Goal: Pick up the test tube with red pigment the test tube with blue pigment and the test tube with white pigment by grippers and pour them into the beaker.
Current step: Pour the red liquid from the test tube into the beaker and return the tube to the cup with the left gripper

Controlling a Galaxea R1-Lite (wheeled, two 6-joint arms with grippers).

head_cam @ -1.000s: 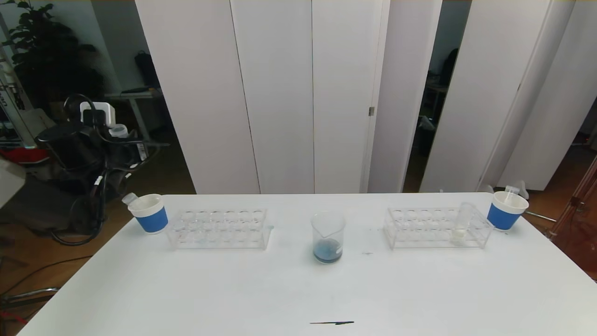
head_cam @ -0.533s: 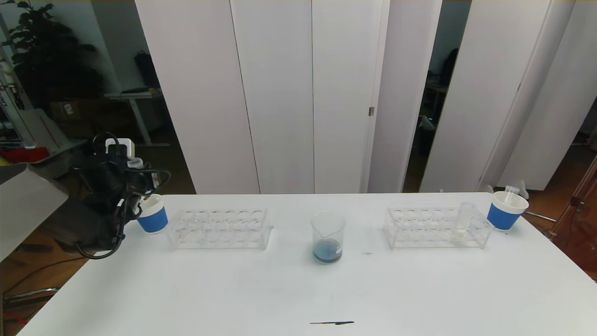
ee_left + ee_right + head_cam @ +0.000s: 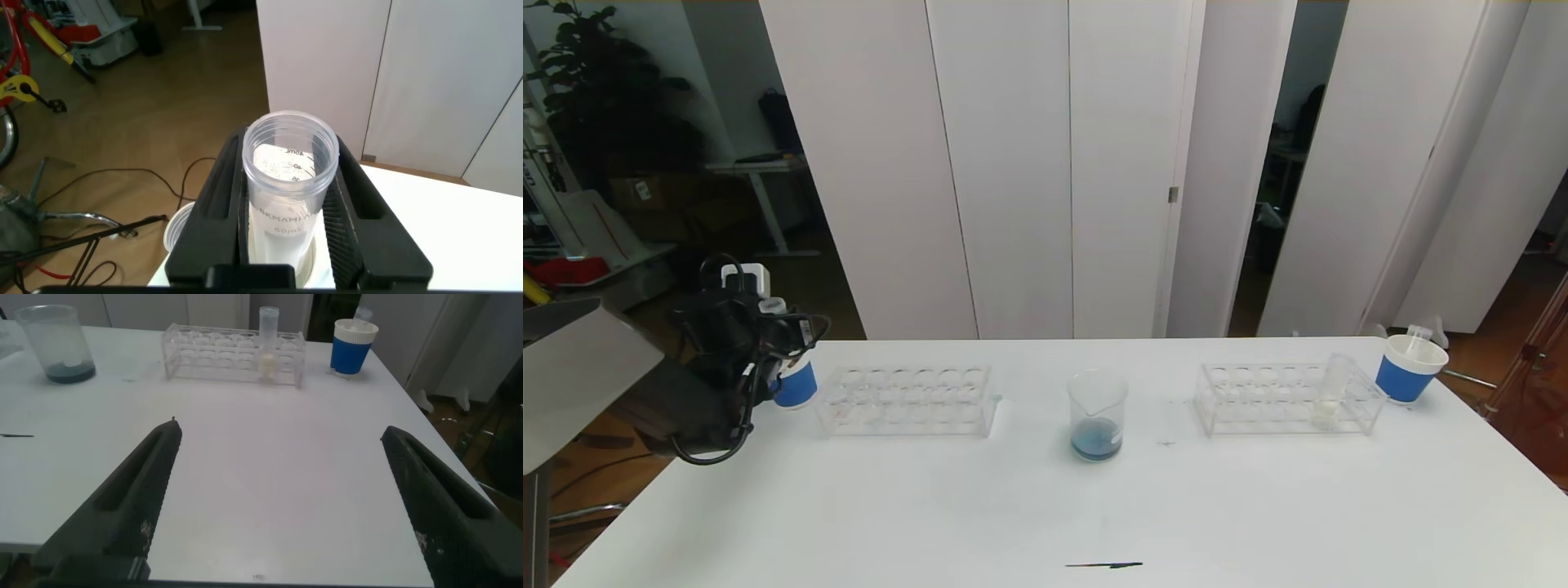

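My left gripper point(image 3: 772, 327), a black two-finger claw with looping cables, hung at the left edge of the head view, over the blue-banded white paper cup point(image 3: 796, 387) at the table's left end. Its fingers point(image 3: 216, 196) were clamped tight on a clear plastic tube point(image 3: 290, 188) with printed markings, open mouth up; I could not tell what was in it.

My right gripper point(image 3: 282, 502) showed only in its own wrist view, low in the frame, jaws spread wide with nothing between them, above the bare white table point(image 3: 1258, 506).

The small clear glass beaker point(image 3: 1097, 415) stood at the centre of the head view with dark blue liquid at its bottom, between two clear plastic racks point(image 3: 907, 398). The test tube with white pigment point(image 3: 1331, 390), cream at its lower end, stood upright in the right rack point(image 3: 1258, 400), centre right of the frame, near a second blue-banded cup point(image 3: 1409, 369).
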